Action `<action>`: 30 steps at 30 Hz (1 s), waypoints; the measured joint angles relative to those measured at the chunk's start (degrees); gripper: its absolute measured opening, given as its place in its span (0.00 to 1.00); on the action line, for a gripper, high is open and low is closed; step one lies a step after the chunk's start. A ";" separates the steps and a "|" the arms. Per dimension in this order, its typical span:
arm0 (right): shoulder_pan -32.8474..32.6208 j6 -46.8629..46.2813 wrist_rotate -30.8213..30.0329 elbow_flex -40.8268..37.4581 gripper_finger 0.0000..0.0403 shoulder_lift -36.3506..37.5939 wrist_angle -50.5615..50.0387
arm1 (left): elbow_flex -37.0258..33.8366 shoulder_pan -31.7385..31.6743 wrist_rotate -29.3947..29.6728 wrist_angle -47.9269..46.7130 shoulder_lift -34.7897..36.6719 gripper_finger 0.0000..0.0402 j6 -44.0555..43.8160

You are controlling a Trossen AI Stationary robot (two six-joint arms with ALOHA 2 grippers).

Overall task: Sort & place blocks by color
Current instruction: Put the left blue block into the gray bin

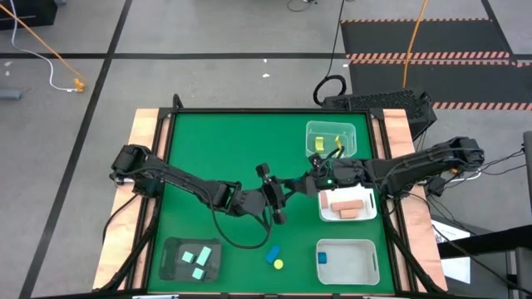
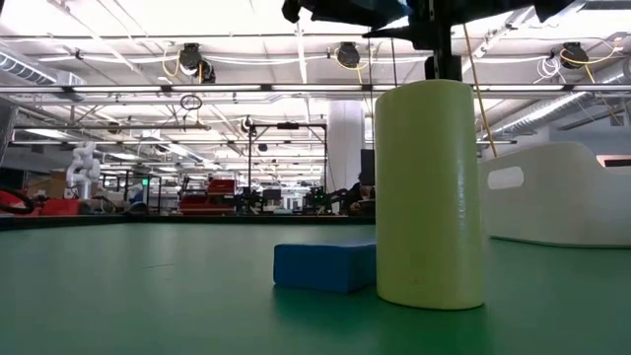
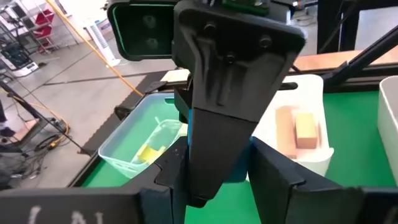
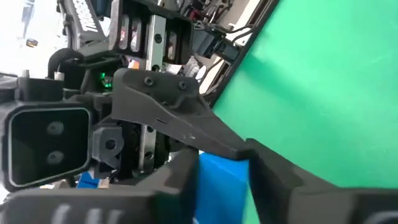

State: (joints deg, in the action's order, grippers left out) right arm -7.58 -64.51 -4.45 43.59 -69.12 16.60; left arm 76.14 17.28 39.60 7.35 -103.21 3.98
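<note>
Both grippers meet over the middle of the table, my left gripper and my right gripper, each shut on one blue block; the high view hides that block between them. A second blue block lies flat on the green mat near the front edge, beside a yellow cylinder standing on its end. Yellow pieces lie in the clear tray, pink bars in a white tray, a blue piece in another, mint pieces in the dark tray. My left gripper has the blue block pinched between its two fingers; blue shows on both sides of the right gripper's finger, which covers most of it. The block is lifted clear of the table. My right gripper pinches the same block between its fingers, coming level from the table's right, opposite the left gripper. The left gripper's finger lies over the block's far part.
The clear tray sits at the far right, the white tray with pink bars just right of the grippers, the other white tray at the near right, the dark tray at the near left. Open mat lies on the far left.
</note>
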 joint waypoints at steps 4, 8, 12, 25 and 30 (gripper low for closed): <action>0.18 0.06 0.26 -0.02 0.15 -0.02 -0.10 | 0.00 -0.09 0.15 -0.43 -0.01 0.32 0.49; 0.18 0.28 0.32 -0.02 0.15 0.02 -0.36 | 0.00 -0.02 0.25 -0.26 -0.01 0.32 0.47; 0.46 1.61 2.08 -0.01 0.15 0.09 -0.89 | 0.00 0.10 -0.16 0.17 -0.01 0.47 -1.38; 0.84 -0.88 11.01 0.00 0.15 8.53 -17.01 | 0.00 3.39 2.90 -4.98 -0.01 0.86 -14.42; -4.24 -4.62 20.78 0.00 0.15 11.62 -22.45 | 0.00 5.82 0.97 -13.43 -0.01 0.84 -23.85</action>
State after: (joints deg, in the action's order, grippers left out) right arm -11.82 -69.13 16.34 43.59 -57.50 -5.85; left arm 76.14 23.10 40.57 -6.09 -103.22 -19.87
